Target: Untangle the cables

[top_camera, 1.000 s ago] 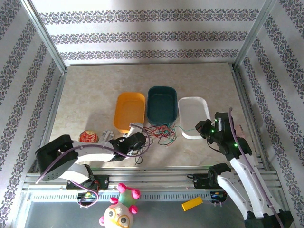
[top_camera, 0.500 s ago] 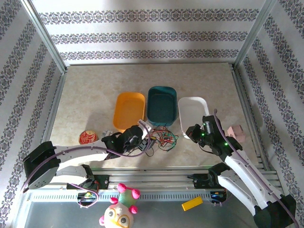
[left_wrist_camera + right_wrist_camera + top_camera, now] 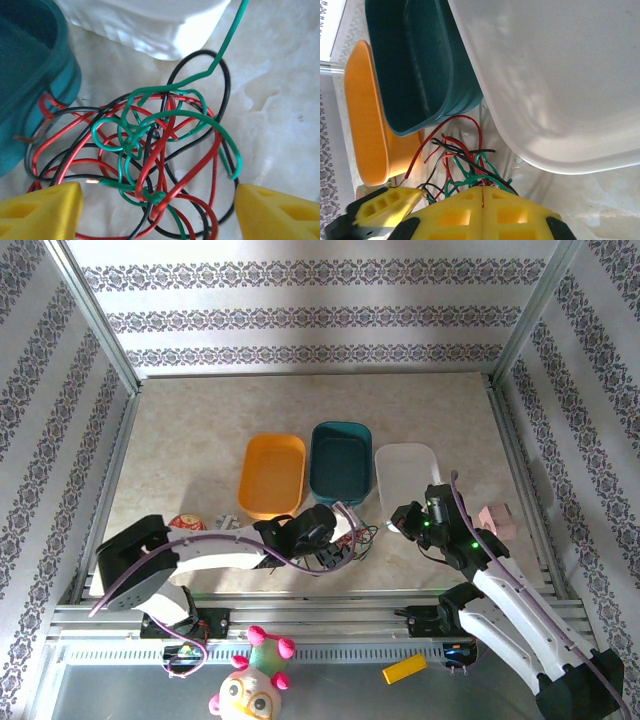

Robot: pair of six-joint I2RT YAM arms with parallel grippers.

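Note:
The cables (image 3: 362, 538) are a tangle of thin red, green and black wires on the table in front of the teal bin. In the left wrist view the cables (image 3: 150, 145) lie between the two wide-apart yellow fingertips (image 3: 42, 210). My left gripper (image 3: 343, 530) is open over the bundle, straddling it. One green strand (image 3: 227, 37) rises off the heap toward the upper right. My right gripper (image 3: 398, 518) is just right of the tangle, its fingers (image 3: 470, 215) pressed together at the edge of the cables (image 3: 465, 160), apparently pinching that green strand.
An orange bin (image 3: 248, 475), a teal bin (image 3: 316, 465) and a white bin (image 3: 405, 455) stand side by side just behind the cables. A red round object (image 3: 185, 524) lies at the left, a pink block (image 3: 497, 520) at the right. A plush toy (image 3: 255, 685) sits below the rail.
My left gripper has opened and slid right until it is over the tangle. My right gripper moved slightly left at first and has since held still, shut.

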